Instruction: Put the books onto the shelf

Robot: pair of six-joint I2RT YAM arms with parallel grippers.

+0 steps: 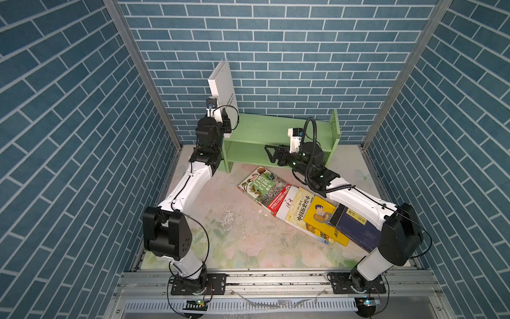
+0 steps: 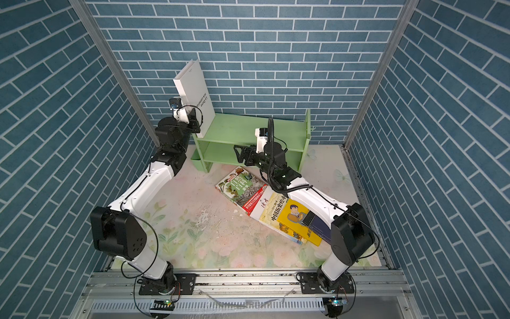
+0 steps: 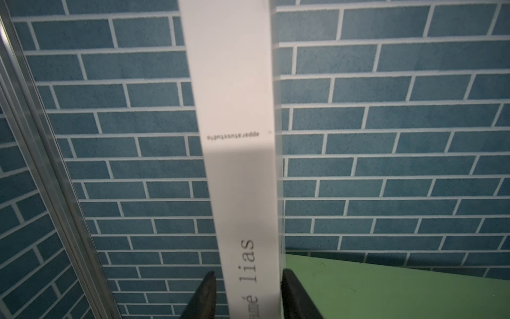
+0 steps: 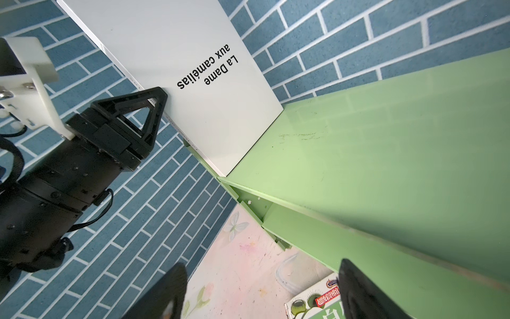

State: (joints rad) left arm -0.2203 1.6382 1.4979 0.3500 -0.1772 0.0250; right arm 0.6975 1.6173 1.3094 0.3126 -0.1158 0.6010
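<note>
One white book (image 1: 222,82) stands on our shelf (image 1: 265,129), left claw (image 3: 248,273) slack around it, right claw (image 1: 270,154) agape, empty; five books (image 1: 303,212) left.

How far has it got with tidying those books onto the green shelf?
Barely begun: one white book stands on the top tier of the shelf, at the end by the left arm. In hand: the left gripper straddles its spine, with a gap at one finger, so the grip looks loose. The right gripper is open and empty. Left: five books lie fanned on the table.
</note>
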